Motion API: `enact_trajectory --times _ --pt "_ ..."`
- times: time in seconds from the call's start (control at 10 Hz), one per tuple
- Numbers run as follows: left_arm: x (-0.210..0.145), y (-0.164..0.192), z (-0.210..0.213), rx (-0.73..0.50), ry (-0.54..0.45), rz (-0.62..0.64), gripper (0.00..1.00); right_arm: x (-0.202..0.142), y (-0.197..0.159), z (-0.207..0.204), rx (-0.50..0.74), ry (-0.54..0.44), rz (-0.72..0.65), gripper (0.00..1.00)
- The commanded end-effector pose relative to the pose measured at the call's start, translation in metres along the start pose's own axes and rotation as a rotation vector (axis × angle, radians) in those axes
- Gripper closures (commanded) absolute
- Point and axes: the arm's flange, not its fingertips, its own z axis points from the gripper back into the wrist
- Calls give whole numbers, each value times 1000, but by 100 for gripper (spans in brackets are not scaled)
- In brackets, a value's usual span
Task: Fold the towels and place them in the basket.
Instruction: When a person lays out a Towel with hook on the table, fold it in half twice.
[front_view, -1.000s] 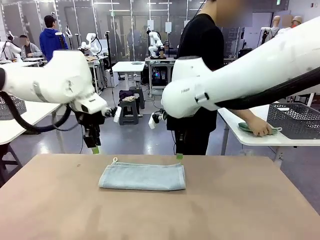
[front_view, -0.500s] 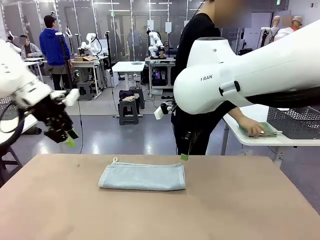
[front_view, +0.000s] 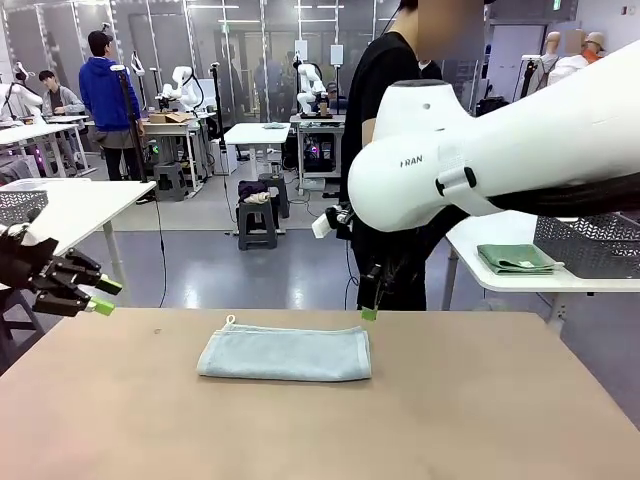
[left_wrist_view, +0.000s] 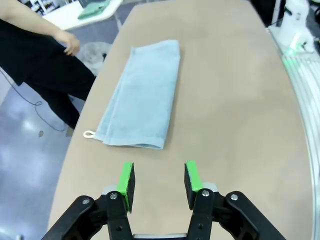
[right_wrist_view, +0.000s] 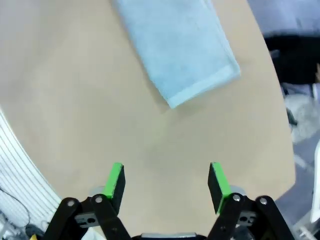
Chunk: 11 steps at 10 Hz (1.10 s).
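Left gripper (left_wrist_view: 158, 181) and right gripper (right_wrist_view: 166, 182) were spread, empty. You needed corner pinches catching every layer of the blue towel (front_view: 285, 353), apparently folded once.

The broad tan tabletop (front_view: 480, 410) lies bare all round the folded light blue-grey terry towel (front_view: 285, 353). The right hand (front_view: 369, 312) hangs by its far right corner, the bulky white arm (front_view: 500, 150) overhanging the right side; a person in black (front_view: 385, 90) stands at the far edge.

Tan table (front_view: 300, 430); person in black (front_view: 375, 65) at far edge; white side table (front_view: 560, 283) right.
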Motion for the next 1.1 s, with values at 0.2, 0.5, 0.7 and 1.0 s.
enact_trajectory --times 0.2,0.5,0.7,1.0 --pt "-11 15 -7 -83 -38 135 48 0 18 -28 -212 4 -634 16" --pt "-22 18 -13 -105 -43 168 48 -4 22 -41 -192 -94 -820 16" --pt "-21 13 -15 -83 -30 153 48 -7 23 -48 -231 -140 -939 16" --pt "-21 13 -15 -83 -30 153 48 -10 12 -58 -119 -176 -1043 16"
